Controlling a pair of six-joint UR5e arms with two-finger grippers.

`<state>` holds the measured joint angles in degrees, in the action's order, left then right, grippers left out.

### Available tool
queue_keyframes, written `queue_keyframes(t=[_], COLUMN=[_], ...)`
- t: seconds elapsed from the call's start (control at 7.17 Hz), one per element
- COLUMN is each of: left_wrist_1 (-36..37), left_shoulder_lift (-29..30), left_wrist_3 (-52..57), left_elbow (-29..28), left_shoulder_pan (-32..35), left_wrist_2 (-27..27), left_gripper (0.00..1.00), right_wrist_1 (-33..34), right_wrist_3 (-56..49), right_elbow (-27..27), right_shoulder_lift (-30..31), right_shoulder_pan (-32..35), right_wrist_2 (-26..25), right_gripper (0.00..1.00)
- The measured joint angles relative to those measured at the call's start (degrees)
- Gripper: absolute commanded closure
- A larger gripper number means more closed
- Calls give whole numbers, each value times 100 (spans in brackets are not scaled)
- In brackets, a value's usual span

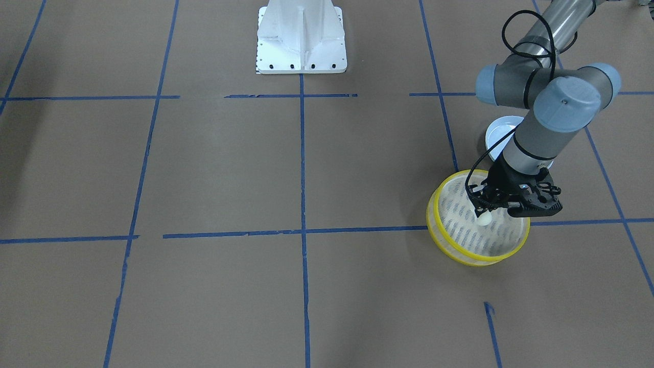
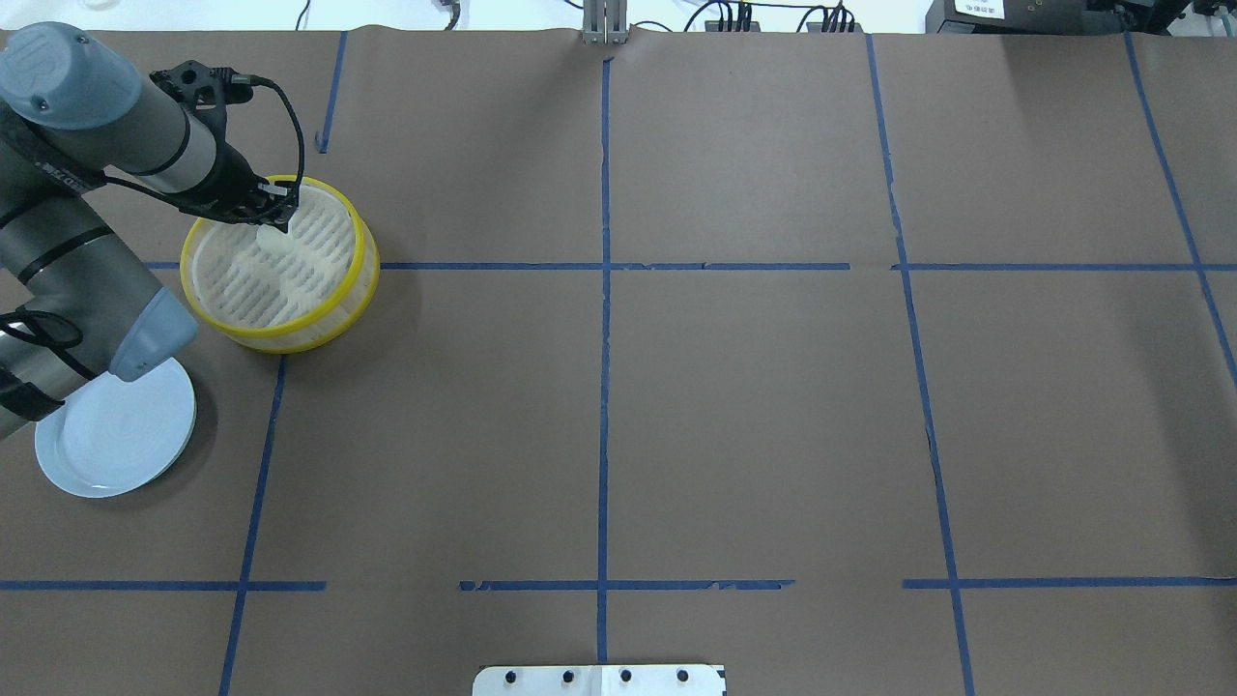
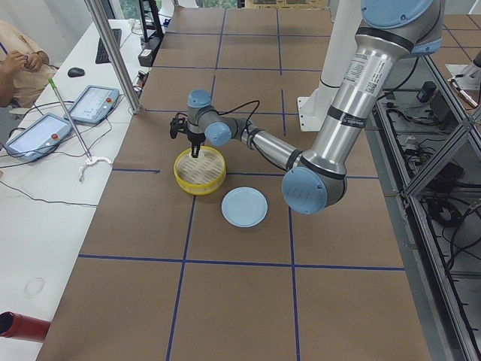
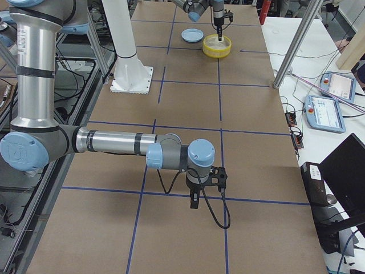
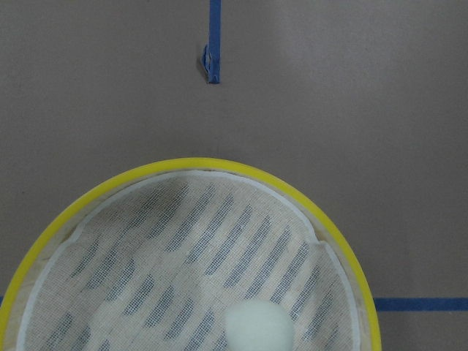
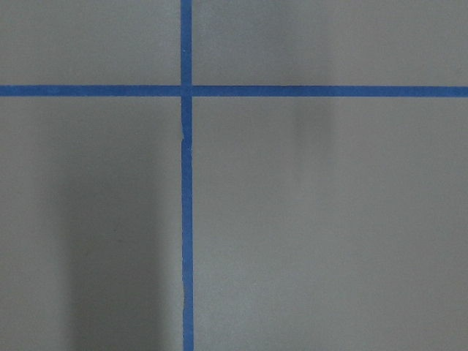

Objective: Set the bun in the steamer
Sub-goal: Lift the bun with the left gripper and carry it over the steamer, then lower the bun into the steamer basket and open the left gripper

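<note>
The steamer (image 1: 458, 254) with yellow rims stands on the table at my left side; it also shows in the overhead view (image 2: 290, 338) and the left wrist view (image 5: 212, 162). My left gripper (image 1: 483, 210) points down into it, shut on the bun (image 1: 485, 217), a small cream-white lump at the fingertips, low over the slotted bottom. The bun also shows in the overhead view (image 2: 272, 241) and at the bottom of the left wrist view (image 5: 257, 330). My right gripper (image 4: 194, 204) hangs over bare table far from the steamer; I cannot tell whether it is open or shut.
A light blue plate (image 2: 106, 435), empty, lies beside the steamer, partly under my left arm (image 1: 536, 133). The white robot base (image 1: 301, 46) stands at the table's middle edge. Blue tape lines cross the brown table.
</note>
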<state>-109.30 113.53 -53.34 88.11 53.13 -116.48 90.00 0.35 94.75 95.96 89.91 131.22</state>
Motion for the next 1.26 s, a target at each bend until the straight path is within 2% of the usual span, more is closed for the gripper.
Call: queue_keyframes(t=[0.14, 0.28, 0.42, 1.26], left_wrist_1=[-6, -12, -15, -12], left_shoulder_lift=[20, 29, 33, 29], left_wrist_3=[109, 189, 218, 161], left_elbow=[-163, -251, -290, -351], left_shoulder_pan=[1, 2, -8, -148], left_wrist_2=[31, 32, 26, 20], left_gripper=[92, 76, 68, 50], right_wrist_1=[0, 0, 0, 0], right_wrist_3=[0, 0, 0, 0], right_elbow=[0, 0, 0, 0], right_shoulder_lift=[-1, 0, 1, 2], right_shoulder_pan=[0, 0, 0, 0], right_wrist_2=[0, 0, 0, 0], right_gripper=[0, 0, 0, 0])
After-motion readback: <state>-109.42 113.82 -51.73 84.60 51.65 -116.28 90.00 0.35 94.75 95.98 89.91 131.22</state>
